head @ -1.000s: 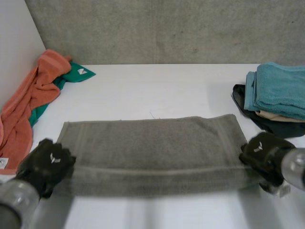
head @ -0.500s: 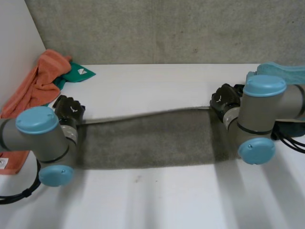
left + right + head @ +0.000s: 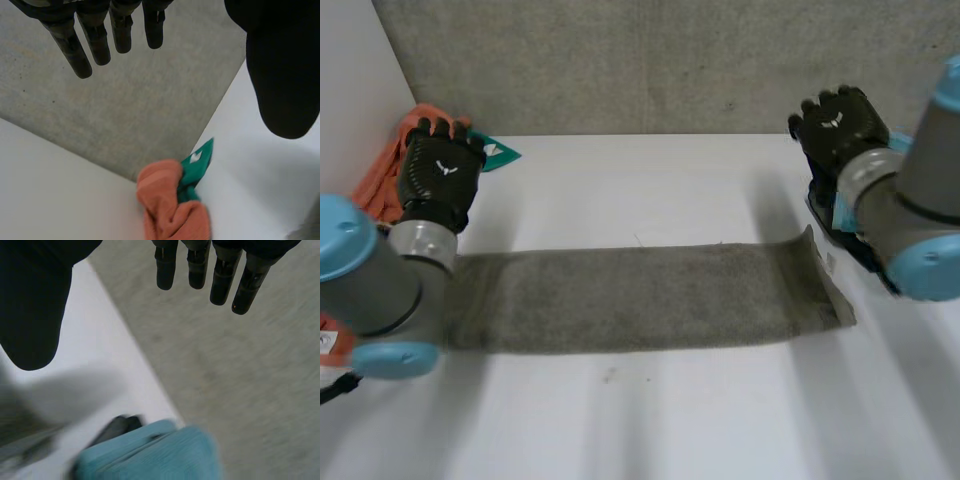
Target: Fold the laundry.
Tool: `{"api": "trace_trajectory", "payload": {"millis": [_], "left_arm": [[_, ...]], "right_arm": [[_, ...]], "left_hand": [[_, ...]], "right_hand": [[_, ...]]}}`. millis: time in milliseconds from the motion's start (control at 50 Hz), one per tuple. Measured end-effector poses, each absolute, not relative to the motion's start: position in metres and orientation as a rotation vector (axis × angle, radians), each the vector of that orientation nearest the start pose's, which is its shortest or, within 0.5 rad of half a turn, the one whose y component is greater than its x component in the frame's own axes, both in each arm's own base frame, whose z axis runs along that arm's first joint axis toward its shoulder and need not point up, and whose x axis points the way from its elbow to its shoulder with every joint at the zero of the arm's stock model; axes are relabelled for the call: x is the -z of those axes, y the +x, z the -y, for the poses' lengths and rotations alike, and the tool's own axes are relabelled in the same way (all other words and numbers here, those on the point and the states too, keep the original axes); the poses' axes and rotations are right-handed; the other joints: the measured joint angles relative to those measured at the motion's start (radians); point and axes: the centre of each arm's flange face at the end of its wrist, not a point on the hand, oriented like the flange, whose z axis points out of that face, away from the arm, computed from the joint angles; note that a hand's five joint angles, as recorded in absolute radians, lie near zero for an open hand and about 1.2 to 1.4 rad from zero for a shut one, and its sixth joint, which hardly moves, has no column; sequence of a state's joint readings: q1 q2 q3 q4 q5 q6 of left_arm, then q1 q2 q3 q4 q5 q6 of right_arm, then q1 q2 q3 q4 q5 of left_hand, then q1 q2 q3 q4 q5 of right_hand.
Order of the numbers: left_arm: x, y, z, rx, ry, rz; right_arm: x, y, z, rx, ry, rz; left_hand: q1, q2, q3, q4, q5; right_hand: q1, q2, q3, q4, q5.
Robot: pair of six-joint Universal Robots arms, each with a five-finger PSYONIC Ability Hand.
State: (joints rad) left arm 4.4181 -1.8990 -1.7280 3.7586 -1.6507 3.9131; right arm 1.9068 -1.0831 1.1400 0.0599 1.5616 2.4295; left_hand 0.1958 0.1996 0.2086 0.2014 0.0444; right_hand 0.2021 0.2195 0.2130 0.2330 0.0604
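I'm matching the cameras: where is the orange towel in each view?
Head view: orange towel at the table's left edge, beside the left hand.
Left wrist view: orange towel beyond the fingertips, touching the green cloth.
Right wrist view: looks at the teal towel instead.
Shared landmark: the white table.

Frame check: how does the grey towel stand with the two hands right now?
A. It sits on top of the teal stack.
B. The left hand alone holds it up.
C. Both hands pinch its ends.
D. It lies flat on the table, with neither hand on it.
D: the grey towel lies as a long strip on the table, and the left hand and right hand are apart from it, their fingers straight and holding nothing.
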Motion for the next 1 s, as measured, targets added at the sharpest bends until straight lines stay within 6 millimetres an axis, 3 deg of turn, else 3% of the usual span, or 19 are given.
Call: {"api": "trace_trajectory", "payload": {"millis": [20, 40, 140, 240, 260, 360, 520, 620, 660, 700, 740, 1000], "left_arm": [[-0.214, -0.221, 0.307, 2.035, 0.869, -1.660], [-0.214, -0.221, 0.307, 2.035, 0.869, -1.660], [-0.211, -0.203, 0.280, 2.018, 0.860, -1.803], [-0.200, -0.191, 0.269, 1.995, 0.810, -1.932], [-0.193, -0.186, 0.267, 1.988, 0.769, -2.001], [-0.184, -0.181, 0.265, 1.983, 0.715, -2.076], [-0.182, -0.178, 0.268, 1.980, 0.689, -2.092], [-0.182, -0.177, 0.269, 1.975, 0.682, -2.090], [-0.182, -0.176, 0.269, 1.975, 0.682, -2.090], [-0.182, -0.176, 0.269, 1.972, 0.680, -2.091], [-0.182, -0.176, 0.269, 1.971, 0.679, -2.092], [-0.182, -0.174, 0.270, 1.967, 0.672, -2.091]], "right_arm": [[-0.254, 0.250, 0.334, 2.098, -1.269, -2.269], [-0.254, 0.250, 0.334, 2.098, -1.269, -2.269], [-0.223, 0.220, 0.308, 1.701, -1.207, -2.446], [-0.196, 0.205, 0.296, 1.549, -1.169, -2.482], [-0.180, 0.198, 0.292, 1.517, -1.154, -2.481], [-0.156, 0.189, 0.288, 1.547, -1.138, -2.462], [-0.133, 0.183, 0.299, 1.712, -1.144, -2.419], [-0.124, 0.180, 0.306, 1.758, -1.193, -2.418], [-0.124, 0.180, 0.307, 1.760, -1.201, -2.419], [-0.120, 0.179, 0.308, 1.758, -1.233, -2.424], [-0.118, 0.178, 0.309, 1.754, -1.253, -2.429], [-0.122, 0.147, 0.309, 1.733, -1.207, -2.555]], "left_hand": [[0.000, 0.000, 0.000, 0.000, 0.000], [0.000, 0.000, 0.000, 0.000, 0.000], [0.000, 0.000, 0.000, 0.000, 0.000], [0.000, 0.000, 0.000, 0.000, 0.000], [0.000, 0.000, 0.000, 0.000, 0.000], [0.000, 0.000, 0.000, 0.000, 0.000], [0.000, 0.000, 0.000, 0.000, 0.000], [0.000, 0.000, 0.000, 0.000, 0.000], [0.000, 0.000, 0.000, 0.000, 0.000], [0.000, 0.000, 0.000, 0.000, 0.000], [0.000, 0.000, 0.000, 0.000, 0.000], [0.000, 0.000, 0.000, 0.000, 0.000]], "right_hand": [[0.001, 0.003, 0.004, 0.001, 0.001], [0.001, 0.003, 0.004, 0.001, 0.001], [0.052, 0.086, 0.097, 0.067, 0.072], [0.148, 0.169, 0.199, 0.176, 0.166], [0.158, 0.169, 0.210, 0.190, 0.177], [0.170, 0.183, 0.226, 0.207, 0.194], [0.243, 0.304, 0.308, 0.287, 0.266], [0.445, 0.532, 0.538, 0.517, 0.490], [0.445, 0.532, 0.538, 0.517, 0.490], [0.681, 0.839, 0.852, 0.824, 0.785], [0.726, 0.924, 0.947, 0.933, 0.884], [0.726, 0.929, 0.967, 0.956, 0.900]]}}
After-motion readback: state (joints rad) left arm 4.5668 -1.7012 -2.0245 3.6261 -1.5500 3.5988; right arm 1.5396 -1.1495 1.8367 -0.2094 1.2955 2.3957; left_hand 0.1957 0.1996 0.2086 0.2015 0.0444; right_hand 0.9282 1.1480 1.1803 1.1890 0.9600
